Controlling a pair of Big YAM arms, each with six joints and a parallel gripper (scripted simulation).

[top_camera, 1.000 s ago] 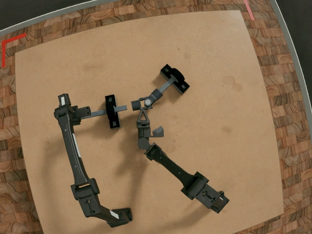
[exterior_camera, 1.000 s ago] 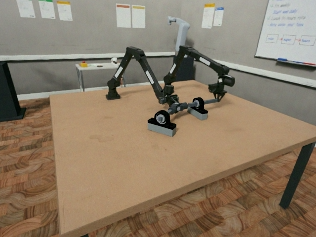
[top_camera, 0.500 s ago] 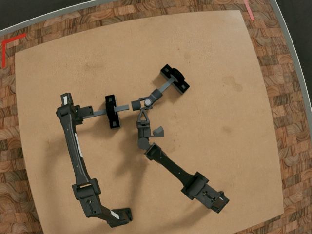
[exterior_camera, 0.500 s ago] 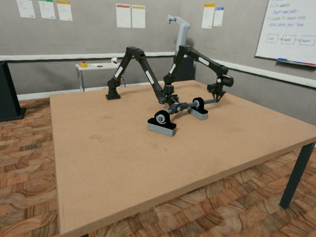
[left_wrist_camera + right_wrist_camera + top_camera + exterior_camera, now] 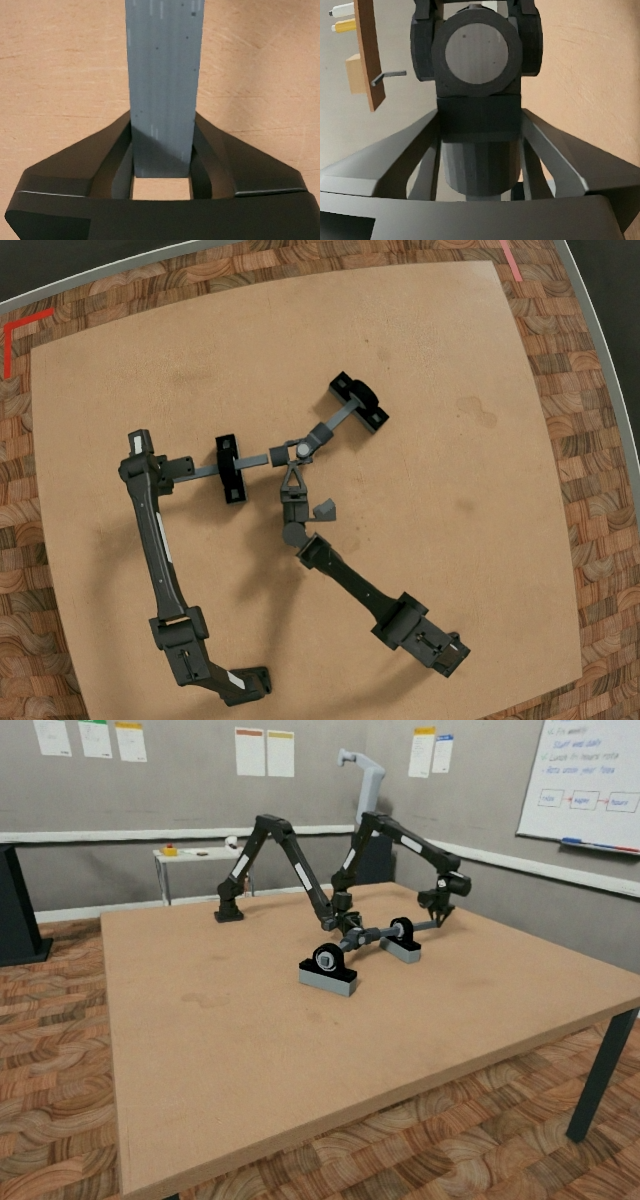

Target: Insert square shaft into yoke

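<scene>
Left claw (image 5: 172,476) (image 5: 439,922) (image 5: 162,145), slightly open, grips our square shaft (image 5: 251,462) (image 5: 425,925) (image 5: 162,75) near its rear end. Our right claw (image 5: 293,466) (image 5: 355,930) (image 5: 480,119), partly open, clasps the universal joint (image 5: 303,449) (image 5: 361,939) (image 5: 476,52). The shaft runs through a black bearing (image 5: 226,467) (image 5: 402,927), its tip just outside the free yoke (image 5: 279,456) above our surface (image 5: 439,472) (image 5: 258,1050).

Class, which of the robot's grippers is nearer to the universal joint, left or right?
Right. The right gripper is closed on the joint; the left gripper holds the shaft beyond a bearing block.
</scene>
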